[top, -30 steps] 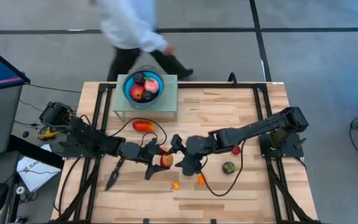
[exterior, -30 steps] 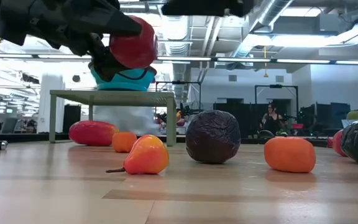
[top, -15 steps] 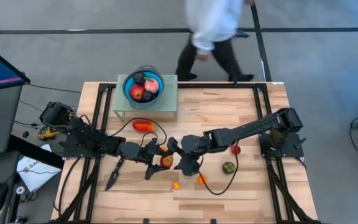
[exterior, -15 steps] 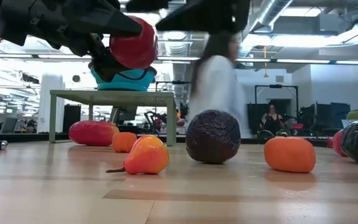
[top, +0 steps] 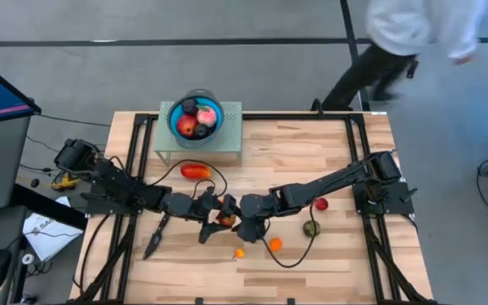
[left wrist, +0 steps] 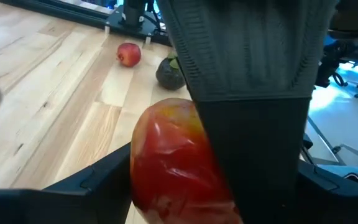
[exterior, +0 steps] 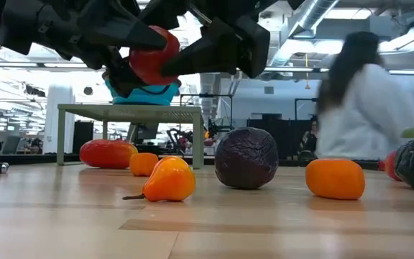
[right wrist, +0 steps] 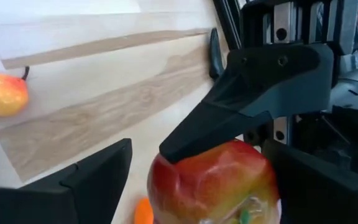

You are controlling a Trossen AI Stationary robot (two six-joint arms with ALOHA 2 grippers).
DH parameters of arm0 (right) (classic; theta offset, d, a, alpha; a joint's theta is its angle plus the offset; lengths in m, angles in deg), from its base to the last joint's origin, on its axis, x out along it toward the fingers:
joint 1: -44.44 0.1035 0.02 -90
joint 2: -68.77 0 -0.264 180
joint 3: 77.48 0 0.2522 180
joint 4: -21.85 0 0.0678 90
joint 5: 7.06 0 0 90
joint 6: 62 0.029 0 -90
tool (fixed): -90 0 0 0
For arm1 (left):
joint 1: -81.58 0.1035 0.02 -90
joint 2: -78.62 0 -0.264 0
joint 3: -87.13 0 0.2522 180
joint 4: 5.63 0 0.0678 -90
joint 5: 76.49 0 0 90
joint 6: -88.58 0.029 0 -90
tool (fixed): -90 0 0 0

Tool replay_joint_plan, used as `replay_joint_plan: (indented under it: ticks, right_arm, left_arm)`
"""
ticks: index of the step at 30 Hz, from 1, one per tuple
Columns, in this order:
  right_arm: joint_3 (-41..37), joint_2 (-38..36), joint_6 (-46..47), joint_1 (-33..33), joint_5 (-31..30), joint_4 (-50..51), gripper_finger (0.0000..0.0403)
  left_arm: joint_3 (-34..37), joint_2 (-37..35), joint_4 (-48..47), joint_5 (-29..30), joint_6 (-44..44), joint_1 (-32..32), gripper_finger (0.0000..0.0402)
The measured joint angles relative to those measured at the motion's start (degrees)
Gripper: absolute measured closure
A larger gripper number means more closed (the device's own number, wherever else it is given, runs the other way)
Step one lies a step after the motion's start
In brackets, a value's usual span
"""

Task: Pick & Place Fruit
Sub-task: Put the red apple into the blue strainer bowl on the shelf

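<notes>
Since the earlier frame, right gripper [top: 239,222] has advanced leftward to meet left gripper [top: 217,213]. Left gripper clamps the red apple [exterior: 152,55] above the table [top: 312,144]. Right gripper's fingers stand spread around it.

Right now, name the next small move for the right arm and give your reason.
Probably close the right gripper on the red apple. The left gripper holds that apple above the table, and the right gripper's open fingers already sit on either side of it, so this looks like a handover. The left should let go only once the right has it.
</notes>
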Motion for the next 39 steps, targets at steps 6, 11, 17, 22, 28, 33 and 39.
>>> replay_joint_plan:
  ticks: [6, 11, 17, 22, 28, 33, 39]
  right_arm:
    - [0.08, -1.44, 0.17, 1.61, -3.88, 3.45, 0.0072]
    - [-0.08, -2.05, 0.84, 2.45, -6.78, 4.58, 0.0081]
    - [-0.23, -1.92, 3.17, 1.71, -8.17, 3.35, 0.0081]
    - [-0.46, -1.49, 0.19, 1.12, -8.72, 4.07, 0.0081]
    - [-0.29, -0.22, -1.57, 0.64, -8.80, 3.36, 0.0085]
    - [-0.29, -0.20, -1.59, 1.50, -8.99, 2.37, 0.0109]
    - [-0.24, -0.26, -1.45, 1.88, -9.14, 2.23, 0.0146]
  left_arm:
    - [-0.02, 0.02, -0.06, -0.28, 0.02, -0.04, 0.0115]
    - [0.02, 0.02, -0.11, -0.51, 0.02, -0.07, 0.0115]
    - [0.01, 0.00, 0.40, -0.42, 0.09, -0.04, 0.0115]
    - [-0.17, -0.20, 1.41, -1.68, 0.28, -0.17, 0.0115]
    - [-0.04, -0.11, 1.26, -3.29, 0.48, -0.15, 0.0115]
    - [-0.04, -0.11, 1.59, -3.38, 0.58, -0.15, 0.0115]
    - [-0.07, -0.11, 1.79, -3.48, 0.70, -0.13, 0.0115]
